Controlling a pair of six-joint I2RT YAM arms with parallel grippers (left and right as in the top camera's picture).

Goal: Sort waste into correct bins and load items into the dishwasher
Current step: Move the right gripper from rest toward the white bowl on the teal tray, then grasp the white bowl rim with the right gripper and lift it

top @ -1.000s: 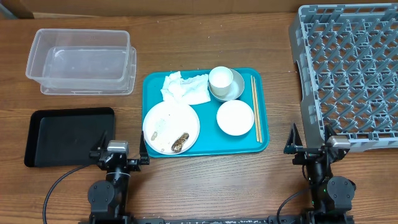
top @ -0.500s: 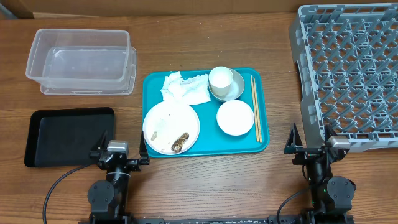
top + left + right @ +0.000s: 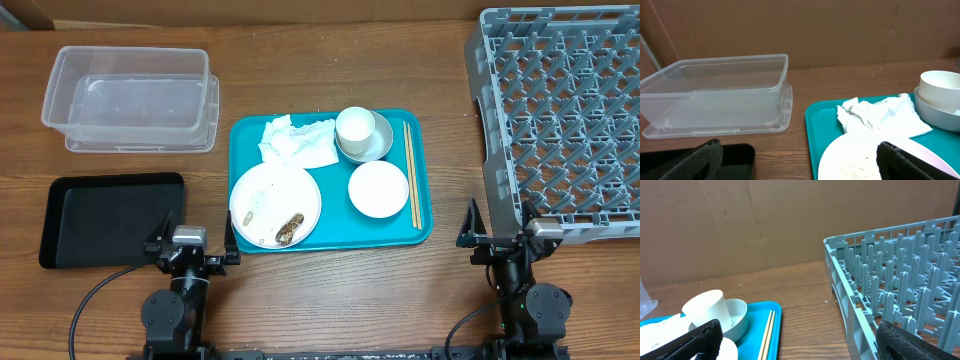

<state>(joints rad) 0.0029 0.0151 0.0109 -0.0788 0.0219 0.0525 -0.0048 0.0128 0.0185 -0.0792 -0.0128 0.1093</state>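
Wooden tabletop (image 3: 330,300): sorting not yet begun. Left gripper (image 3: 195,243) and right gripper (image 3: 497,238) sit spread and empty, lower frame. Next move likely requires lifting the centre-frame napkins (image 3: 297,140).

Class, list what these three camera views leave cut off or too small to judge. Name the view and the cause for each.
- Dish rack: overhead view, its right side is cut off by the picture's edge.
- Rice grains on the plate: overhead view, too small to count.
- Black tray: left wrist view, only a corner shows above the bottom edge.
- Chopsticks: right wrist view, near ends are cut off by the bottom edge.
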